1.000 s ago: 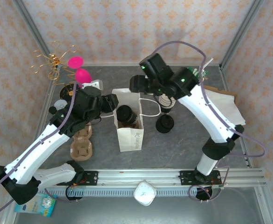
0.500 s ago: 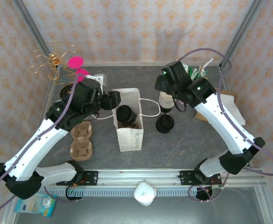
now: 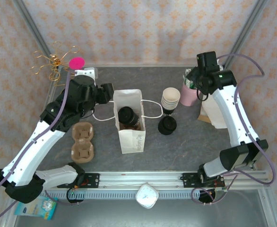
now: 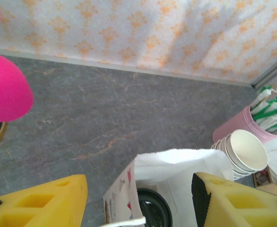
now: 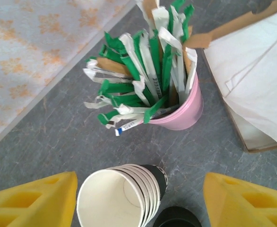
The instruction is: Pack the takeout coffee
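1 lidded cup apparently packed already: takeout coffee (image 3: 127,115) standing inside the white bag (image 3: 133,139) at centre frame; a straw still left to pack. At the bag's upper left, left hand (image 3: 106,91) hanging; at upper right, right hand (image 3: 195,78) above the pink straw cup (image 3: 188,96). Left wrist: yellow fingers (image 4: 39,203) apart, empty, bag mouth below. Right wrist: fingers (image 5: 34,203) spread wide, holding nothing, cup stack (image 5: 115,198) beneath.

Light was bright and even throughout.
Soft shadows lay on the wall (image 3: 176,38); wrist views blurred at lower corners.
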Motion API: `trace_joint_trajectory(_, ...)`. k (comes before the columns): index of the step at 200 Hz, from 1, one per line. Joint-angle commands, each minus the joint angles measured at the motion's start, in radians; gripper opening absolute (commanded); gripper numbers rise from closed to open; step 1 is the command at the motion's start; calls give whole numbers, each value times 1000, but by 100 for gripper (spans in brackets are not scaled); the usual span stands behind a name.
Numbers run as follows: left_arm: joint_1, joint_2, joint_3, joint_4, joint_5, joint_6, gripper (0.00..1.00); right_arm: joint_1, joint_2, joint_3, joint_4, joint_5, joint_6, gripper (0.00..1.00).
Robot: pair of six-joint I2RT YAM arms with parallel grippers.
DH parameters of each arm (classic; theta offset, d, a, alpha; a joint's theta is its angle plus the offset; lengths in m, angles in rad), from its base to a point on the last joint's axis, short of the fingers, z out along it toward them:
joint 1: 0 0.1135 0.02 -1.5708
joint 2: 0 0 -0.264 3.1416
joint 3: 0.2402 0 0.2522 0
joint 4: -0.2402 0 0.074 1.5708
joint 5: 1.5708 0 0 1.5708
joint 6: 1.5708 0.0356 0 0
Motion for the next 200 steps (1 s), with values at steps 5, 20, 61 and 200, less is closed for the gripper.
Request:
trace_joint_trajectory(5, 9, -9, -26, 40, -35, 49, 62, -44, -9, -97, 74, -78, 55, 67)
trace_joint_trajectory(20, 13, -24, -57, 60, -46, 45, 62, -87, 3, -149, 89, -122, 87, 64)
trace_joint_trajectory(61, 16, -21, -79, 113, -36, 50, 61, -125, 60, -127, 137, -194, 61, 61)
trace_joint_trajectory(200, 54, 60, -49, -101, 219, -92, 57, 349, 178, 434, -20, -301, -178, 54)
